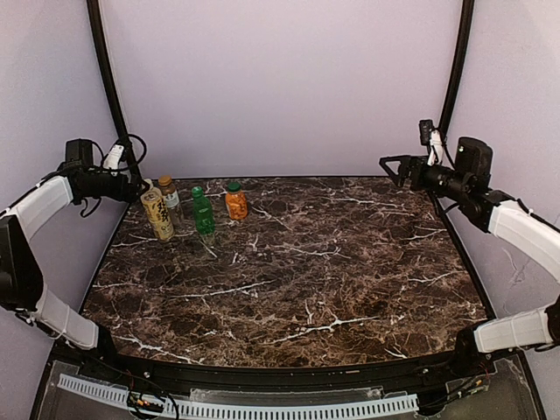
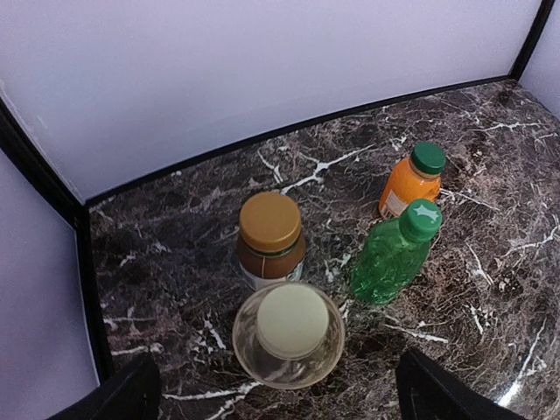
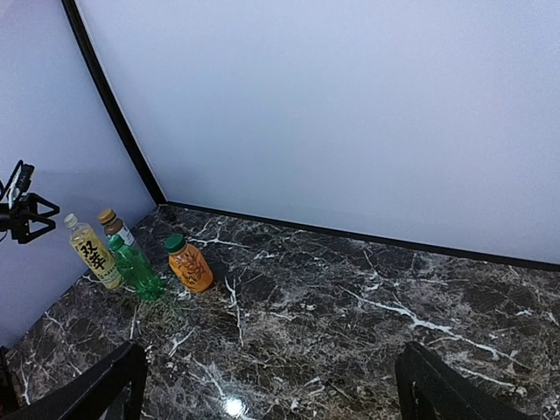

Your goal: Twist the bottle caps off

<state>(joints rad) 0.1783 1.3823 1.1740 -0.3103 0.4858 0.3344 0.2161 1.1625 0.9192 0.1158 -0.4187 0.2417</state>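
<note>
Bottles (image 1: 202,213) clustered just ahead of left jaws; right jaws far; both spread, empty.

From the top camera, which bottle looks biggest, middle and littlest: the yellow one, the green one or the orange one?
1. yellow bottle: looks tallest.
2. green bottle: a bit shorter.
3. orange bottle: looks shortest, though it stands slightly farther back, which may shrink it a little.
</note>
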